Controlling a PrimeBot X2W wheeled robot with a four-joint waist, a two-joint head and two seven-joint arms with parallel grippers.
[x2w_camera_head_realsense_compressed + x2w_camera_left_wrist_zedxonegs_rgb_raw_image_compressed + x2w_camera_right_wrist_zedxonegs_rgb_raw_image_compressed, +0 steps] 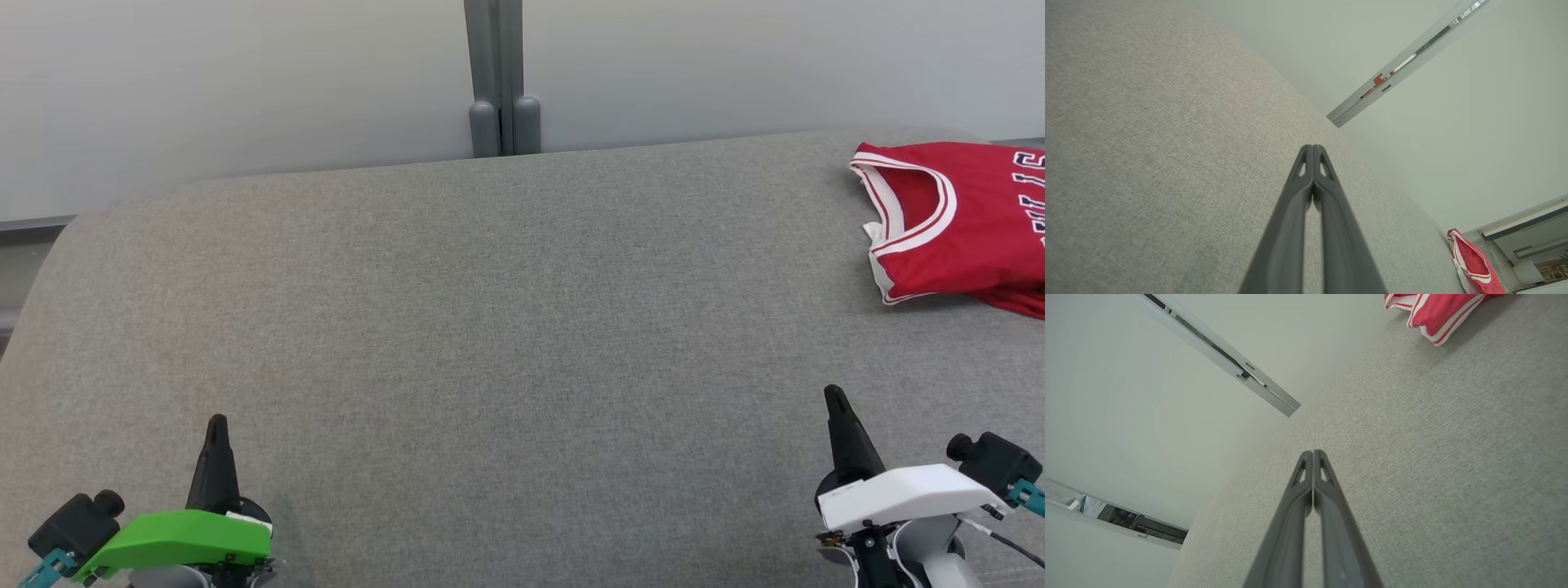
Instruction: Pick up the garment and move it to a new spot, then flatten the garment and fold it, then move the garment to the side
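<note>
The garment (963,216) is a red sleeveless jersey with white trim, lying folded at the far right of the grey fabric surface (490,327), partly cut off by the frame edge. It also shows as a red bundle (1472,263) in the left wrist view and as the garment (1437,310) at the top of the right wrist view. My left gripper (217,422) rests at the lower left, shut and holding nothing, its tips (1312,148) pressed together. My right gripper (833,394) sits at the lower right, well short of the jersey, shut and holding nothing, its fingertips (1312,452) touching.
A pale wall runs behind the surface, with a grey vertical post (500,82) at its middle. The surface's back edge curves down at the far left (49,245). A wide stretch of bare grey fabric lies between the two grippers and the jersey.
</note>
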